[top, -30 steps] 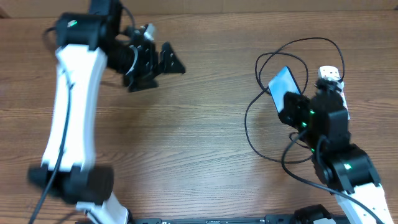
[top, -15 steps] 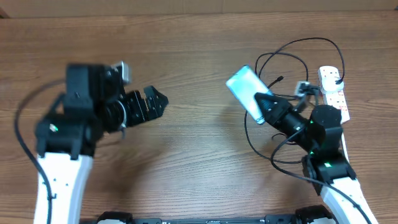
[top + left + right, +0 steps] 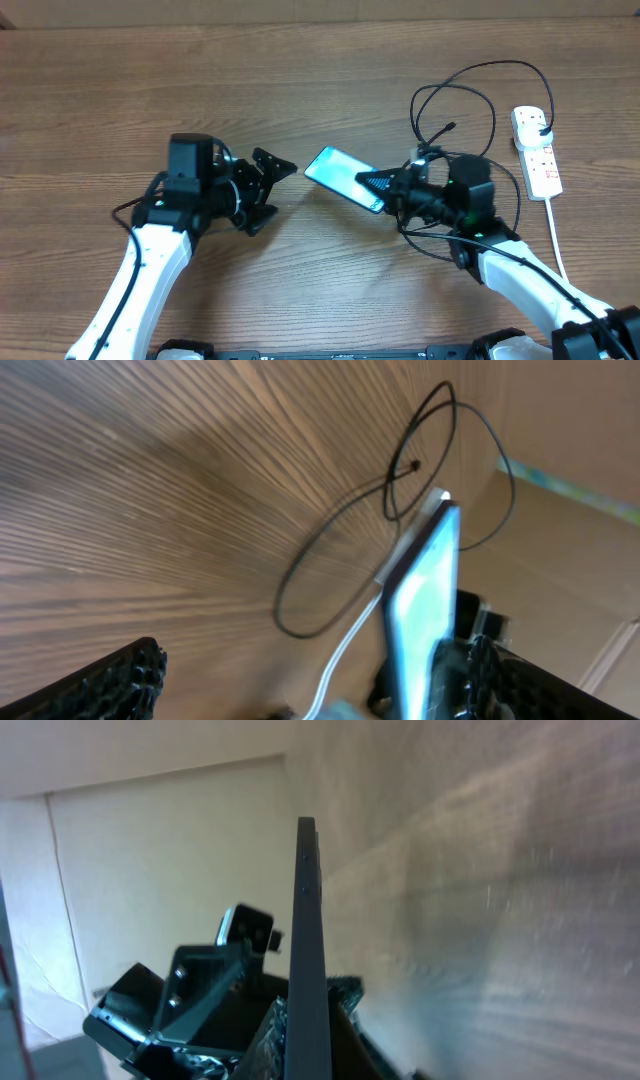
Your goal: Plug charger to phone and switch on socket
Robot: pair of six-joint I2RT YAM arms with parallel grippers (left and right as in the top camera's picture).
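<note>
Phone (image 3: 335, 170) is up off the surface (image 3: 300, 80), pinched at one end by your right claw (image 3: 378, 187), which is closed tight on it. It hangs mid-table between the two arms, screen tilted up to the overhead camera. Your left claw (image 3: 272, 190) sits just beside the phone's free end, spread wide and holding nothing. In the left wrist view the phone stands almost edge-on between those parted fingers (image 3: 110, 685). This reads like a hand-across or a brace, so square up first. Line the left claw on the phone's flat faces, not its thin edge, and close gently on the body away from the port end. Which end carries the port I cannot tell from here. Don't release the right claw until the left one has a firm hold, or the phone drops. The charger (image 3: 492, 64) loops behind your right arm, its connector tip (image 3: 452, 127) lying free near the wrist. Watch that the cable doesn't snag your elbow. The socket (image 3: 537, 155) waits at the far right, well apart, plug (image 3: 540, 125) seated.
</note>
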